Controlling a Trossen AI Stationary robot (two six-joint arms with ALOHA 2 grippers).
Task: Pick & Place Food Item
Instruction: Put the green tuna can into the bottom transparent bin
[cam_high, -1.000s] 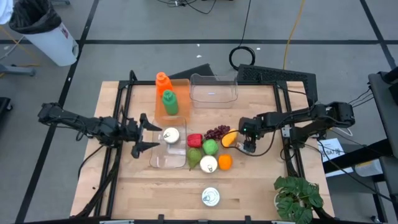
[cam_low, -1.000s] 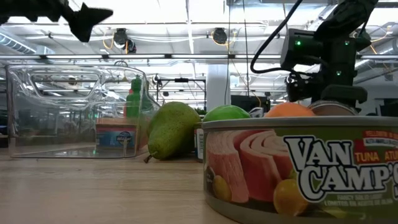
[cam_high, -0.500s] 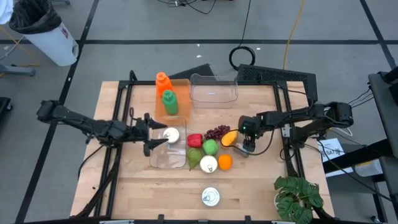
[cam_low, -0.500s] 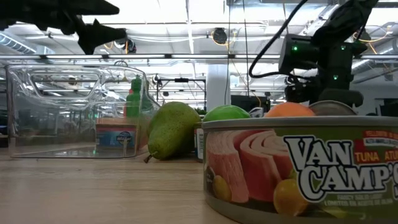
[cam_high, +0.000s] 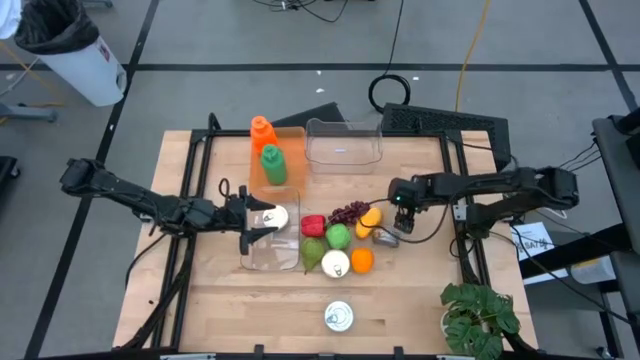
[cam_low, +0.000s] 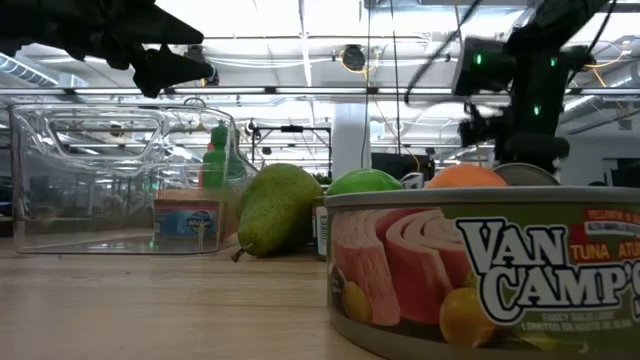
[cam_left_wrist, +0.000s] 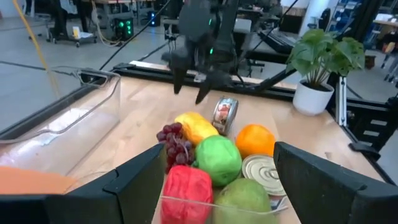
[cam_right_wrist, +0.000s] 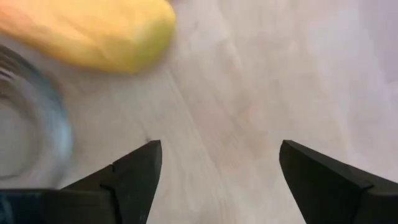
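Tuna can (cam_high: 339, 317): lower centre of the high view, upright, nearest the table's front edge.

Mango (cam_high: 369, 218): centre-right, right of the grapes (cam_high: 349, 212); long axis runs diagonally, its yellow tip toward the upper right.

Small tin (cam_high: 386, 238): on its side just below the mango.

Right gripper (cam_high: 401, 207): empty, fingers apart, just right of the mango.

Left gripper (cam_high: 262, 224): fingers apart, empty, over the clear tray (cam_high: 270, 258) at centre-left.

Grey concrete floor (cam_high: 200, 40) all round the wooden table (cam_high: 250, 310), dark seams crossing it. A white bin (cam_high: 75, 55) with a black liner stands far left, a potted plant (cam_high: 478, 318) at the near right corner. Bright ceiling strip lights (cam_low: 300, 20) overhead.
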